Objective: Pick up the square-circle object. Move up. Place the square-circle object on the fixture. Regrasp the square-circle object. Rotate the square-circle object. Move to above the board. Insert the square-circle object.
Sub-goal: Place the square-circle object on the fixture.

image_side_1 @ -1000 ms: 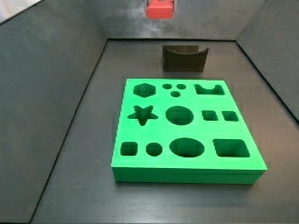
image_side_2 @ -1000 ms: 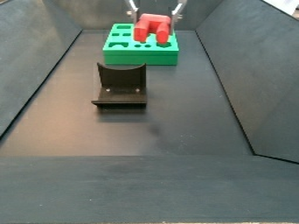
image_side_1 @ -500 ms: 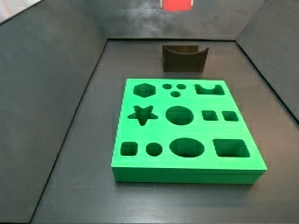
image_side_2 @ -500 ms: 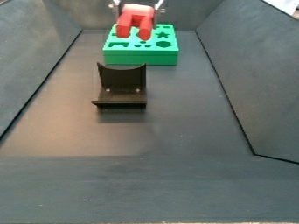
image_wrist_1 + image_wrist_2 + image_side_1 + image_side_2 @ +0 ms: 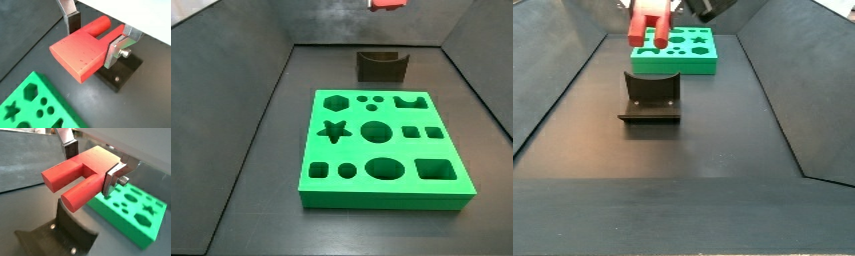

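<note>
Green board with star, hexagon, round and square holes lies flat on the dark floor, well below the gripper and apart from it. In a wrist view the board sits below and beside the raised tool; in a side view it lies at the far end.

Dark fixture, an L-shaped bracket with a curved notch cut in its top, stands on the floor just beside the board, also well below the gripper. It shows in both wrist views directly under the held piece.

Gripper hangs high above the floor, near the top edge of both side views. Its two flat silver fingers are pinching the red block from opposite sides.

Red block, with two legs and a slot between them, is held in the air between the fingers, touching nothing else. One leg looks rounded, the other square. It shows as a red patch at the top edge of a side view and, in both wrist views, fills the middle.
</note>
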